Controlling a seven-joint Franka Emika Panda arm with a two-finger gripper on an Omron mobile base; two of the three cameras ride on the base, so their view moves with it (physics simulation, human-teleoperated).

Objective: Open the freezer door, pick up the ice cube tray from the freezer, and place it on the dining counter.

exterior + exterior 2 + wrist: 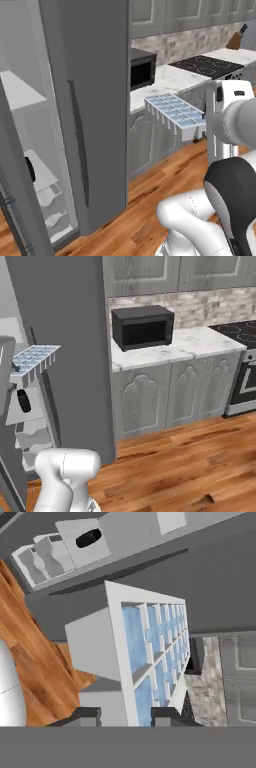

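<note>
With the gripper [125, 714] pinching just one end of the ice cube tray [176, 114], held in mid-air outside the open freezer [35, 165], a quick swing could tip it loose onto the wood floor [190, 461].

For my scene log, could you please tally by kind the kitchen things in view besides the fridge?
Ice tray, held in the claw: 1
Microwave: 1
Stove: 1
Knife block: 1
Total: 4
</note>
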